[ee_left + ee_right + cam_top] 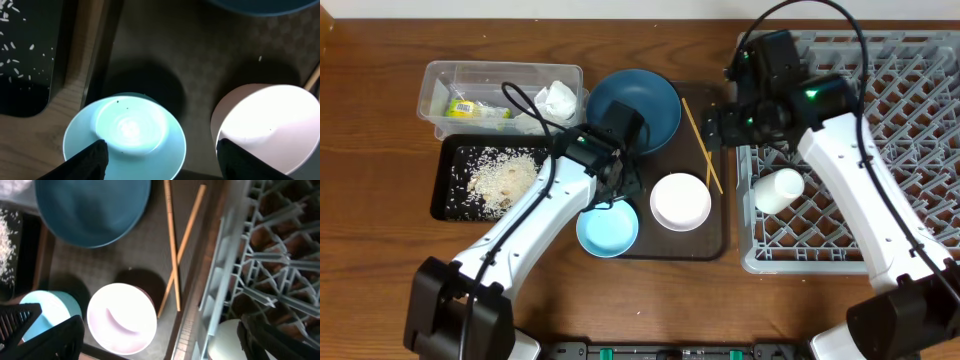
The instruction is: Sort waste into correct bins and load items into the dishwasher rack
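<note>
Light blue bowl (125,135): just beside white bowl (265,130), directly under my left claw (162,152), which is part open, empty. Risk: shallow rim slipping on pinch; outer finger knocking white bowl.

The left gripper (161,150) hangs with its jaws partly open. Under it are the small light blue bowl (125,137) and the white bowl (267,130), near each other. Little rice crumbs (7,18) lie in the black tray (30,90) on the left.

Three bowls (634,108) (607,228) (680,201); two chopsticks (701,145); one cup (778,189); two bins (432,90) (442,190).
</note>
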